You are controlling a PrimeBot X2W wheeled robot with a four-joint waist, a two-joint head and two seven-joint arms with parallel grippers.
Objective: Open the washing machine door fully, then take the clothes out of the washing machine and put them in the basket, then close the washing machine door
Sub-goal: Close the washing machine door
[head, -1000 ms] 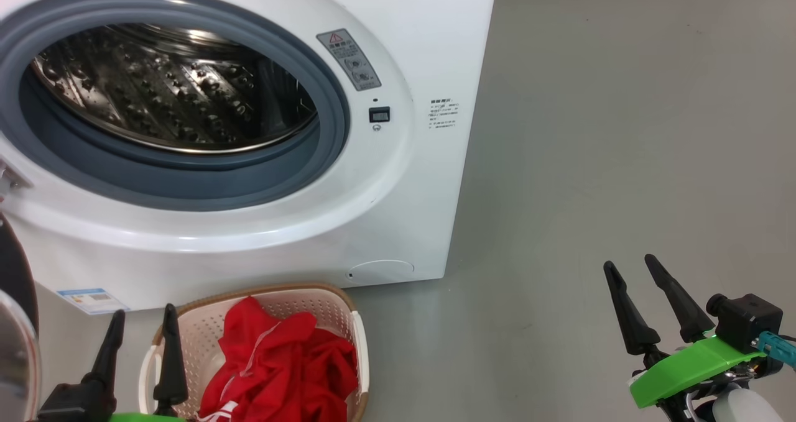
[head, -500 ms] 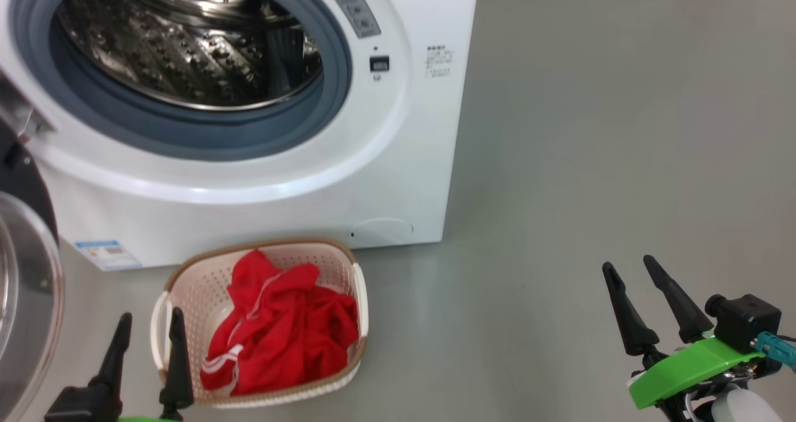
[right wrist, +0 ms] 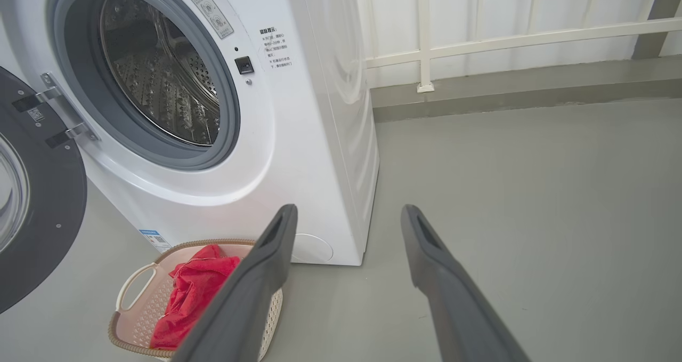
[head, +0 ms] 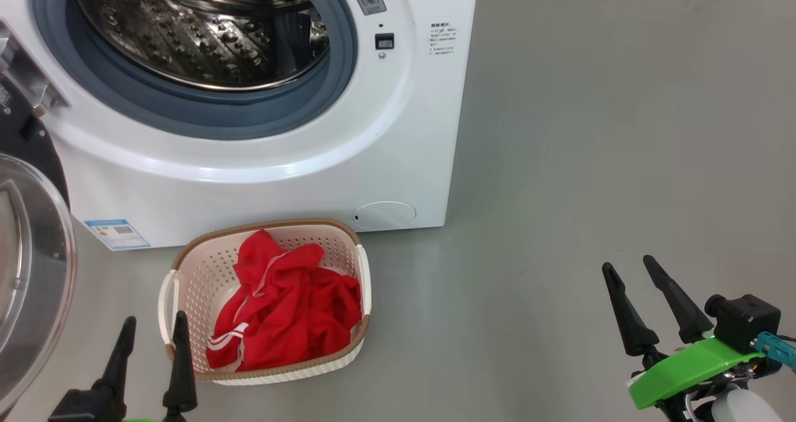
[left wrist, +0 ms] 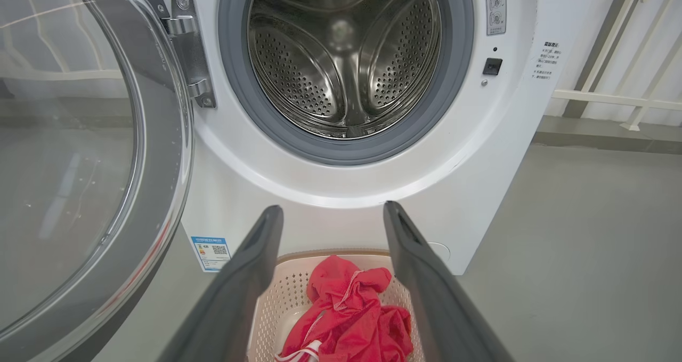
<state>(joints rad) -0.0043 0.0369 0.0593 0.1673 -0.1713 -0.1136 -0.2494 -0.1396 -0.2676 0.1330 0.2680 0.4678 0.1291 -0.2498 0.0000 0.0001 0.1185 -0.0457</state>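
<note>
No wording is sharp enough to read. The washing machine (head: 410,161) front carries a grey sticker (right wrist: 205,7) with a red warning triangle at upper left of the right wrist view, a tiny black text block (head: 443,40) at upper centre of the head view, and a blue label (left wrist: 211,252) with a QR code at lower left of the left wrist view.

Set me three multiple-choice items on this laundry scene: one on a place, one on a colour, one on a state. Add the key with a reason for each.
1. Where do the clothes lie?
A. in the drum
B. in the basket
C. on the floor

2. What colour is the basket's rim?
A. brown
B. blue
C. black

3. How does the washing machine door stand?
A. shut
B. swung open
C. removed

Key:
1 B: the red fabric sits inside the basket, the drum shows bare steel and the floor around the basket is bare.
2 A: a brown woven-look band runs round the basket's top.
3 B: the door stands swung out to the left, leaving the drum opening uncovered.
</note>
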